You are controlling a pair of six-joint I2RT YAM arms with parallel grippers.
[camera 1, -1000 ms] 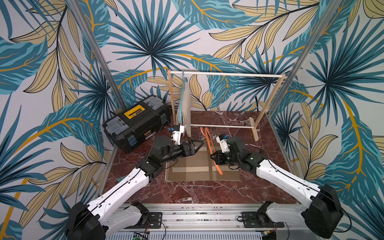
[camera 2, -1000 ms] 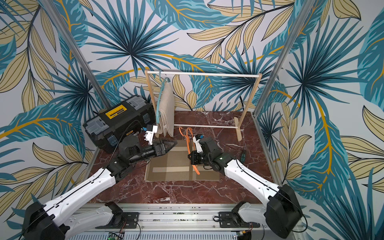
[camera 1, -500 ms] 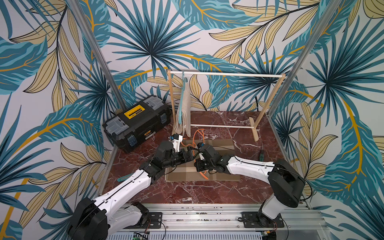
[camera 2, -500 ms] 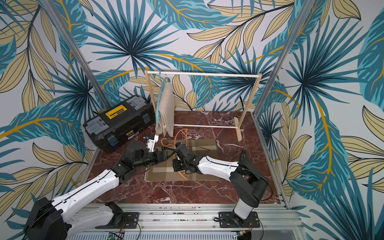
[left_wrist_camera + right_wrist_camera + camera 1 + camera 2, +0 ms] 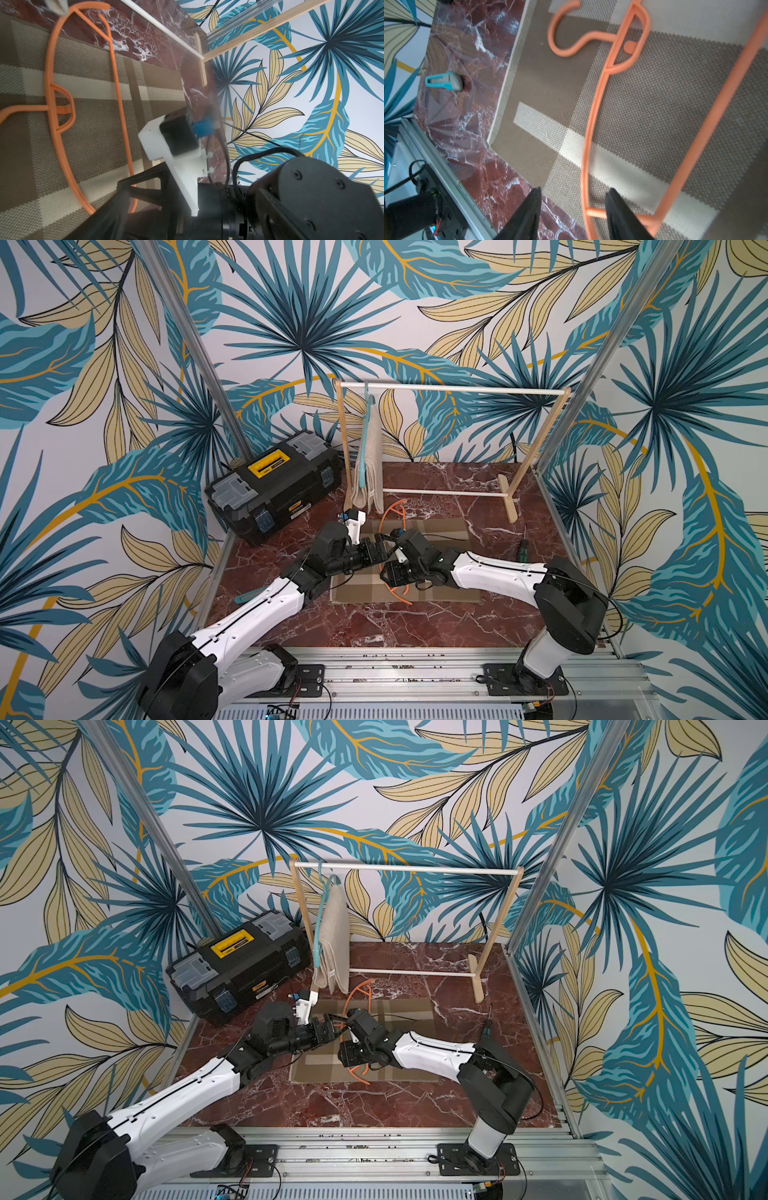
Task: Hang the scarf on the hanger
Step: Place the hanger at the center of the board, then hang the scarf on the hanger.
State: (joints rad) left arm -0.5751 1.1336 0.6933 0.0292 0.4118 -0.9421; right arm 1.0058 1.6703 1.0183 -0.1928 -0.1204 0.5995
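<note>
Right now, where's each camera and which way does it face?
Top views: high above the front rail, looking down at rack, scarf, orange hanger; left arm and right arm show.
Left wrist: low over the scarf, facing the right arm's wrist; own jaws blurred.
Right wrist: looks down at the hanger; own jaws apart, astride its rim.
Shared: wrist views both show hanger on scarf.

Walls: tropical leaf wallpaper, teal and tan on white
Floor: dark red marble, white veins
Frame: two slanted aluminium posts
Front edge: aluminium rail
</note>
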